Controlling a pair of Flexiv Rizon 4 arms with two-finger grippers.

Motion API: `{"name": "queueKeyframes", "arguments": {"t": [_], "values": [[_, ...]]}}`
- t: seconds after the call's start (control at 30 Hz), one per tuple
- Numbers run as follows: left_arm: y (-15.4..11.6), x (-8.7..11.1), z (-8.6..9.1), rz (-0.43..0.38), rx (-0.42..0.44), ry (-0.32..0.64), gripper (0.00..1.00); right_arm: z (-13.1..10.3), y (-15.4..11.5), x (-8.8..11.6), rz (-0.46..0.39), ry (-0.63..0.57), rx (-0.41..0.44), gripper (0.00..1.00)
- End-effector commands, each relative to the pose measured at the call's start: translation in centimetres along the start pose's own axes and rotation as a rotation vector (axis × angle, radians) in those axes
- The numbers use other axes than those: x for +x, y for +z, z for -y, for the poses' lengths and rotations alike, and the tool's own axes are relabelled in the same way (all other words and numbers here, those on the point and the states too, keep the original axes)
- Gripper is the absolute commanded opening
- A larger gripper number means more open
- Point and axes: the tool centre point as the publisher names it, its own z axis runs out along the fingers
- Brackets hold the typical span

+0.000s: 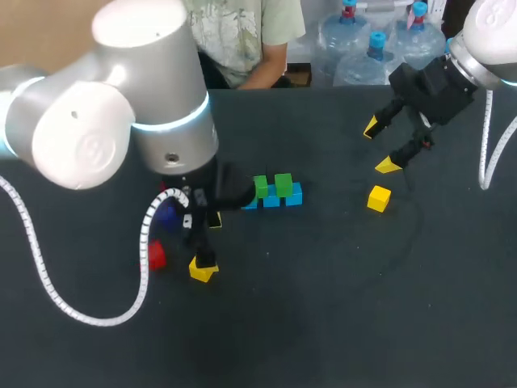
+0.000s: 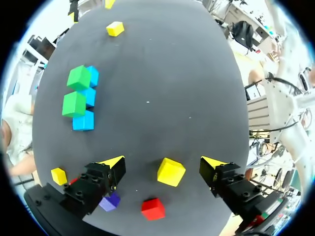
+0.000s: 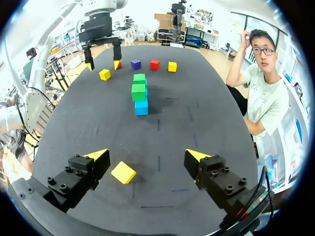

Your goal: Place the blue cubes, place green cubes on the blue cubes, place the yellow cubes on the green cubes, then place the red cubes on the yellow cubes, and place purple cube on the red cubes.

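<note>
**A:** The left pincer gapes wide and empty around a yellow cube, at 8 o'clock from the stack. Any risk?

**B:** The cube sits skewed, so closing may spin it into the red cube. The right pincer is open and empty too, with the spare yellow at the stack's 3 o'clock. From above, the left arm only partly hides the grasp.

Green cubes, blue cubes, black table
</note>
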Motion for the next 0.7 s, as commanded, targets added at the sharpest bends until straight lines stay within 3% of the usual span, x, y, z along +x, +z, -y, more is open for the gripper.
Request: {"name": "queueKeyframes", "arguments": {"t": [0.03,0.43,0.5,0.7], "values": [[-0.2,0.3,0.8,0.009,-0.024,0.023,1.0,-0.1,0.0,0.0,0.001,0.0,0.003,1.0],[-0.3,0.2,0.8,-0.001,-0.021,0.028,1.0,-0.1,0.0,0.0,0.001,0.0,0.003,1.0],[-0.6,0.2,0.8,0.004,-0.075,0.053,1.0,-0.1,0.0,0.0,0.001,0.0,0.003,1.0],[-0.1,-0.8,0.2,-0.058,-0.064,0.179,1.0,-0.1,0.0,0.0,0.001,0.0,0.003,1.0]]}}
